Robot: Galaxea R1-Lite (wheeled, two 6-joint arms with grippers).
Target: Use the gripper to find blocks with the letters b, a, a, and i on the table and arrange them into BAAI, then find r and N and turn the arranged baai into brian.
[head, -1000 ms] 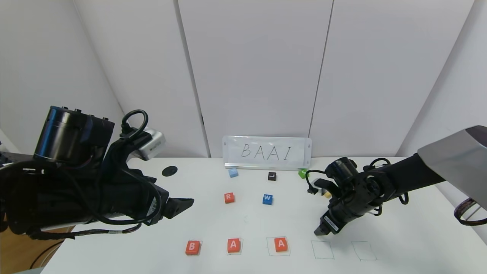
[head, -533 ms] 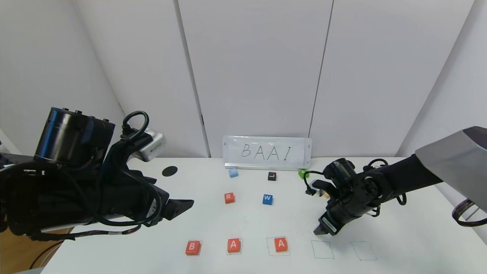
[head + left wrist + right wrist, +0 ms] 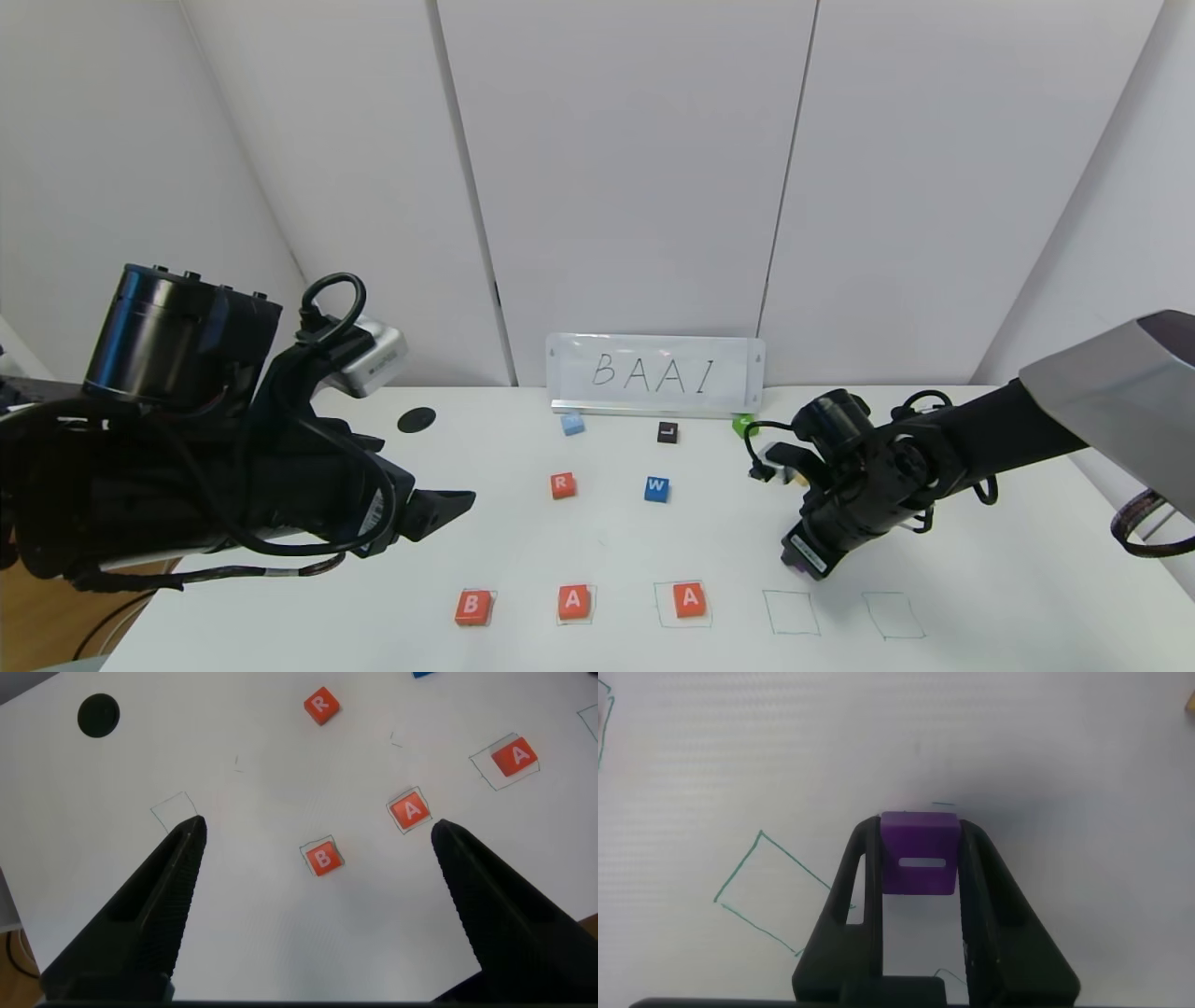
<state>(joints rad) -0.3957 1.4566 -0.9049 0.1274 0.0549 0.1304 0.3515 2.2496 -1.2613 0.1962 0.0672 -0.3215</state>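
My right gripper is shut on the purple I block, low over the table just behind the fourth green square. In the head view, only a sliver of purple shows at the right gripper. The orange-red B, A and A lie in a row near the front edge. R sits farther back. No N block shows. My left gripper hangs open above B, at the left in the head view.
A blue W block, a light blue block, a black block and a green block lie toward the back. A BAAI sign stands behind them. A fifth drawn square and a grommet mark the table.
The right gripper's jaws have gone from open to shut around the purple I block, and the arm shifted slightly. The left arm has not moved.
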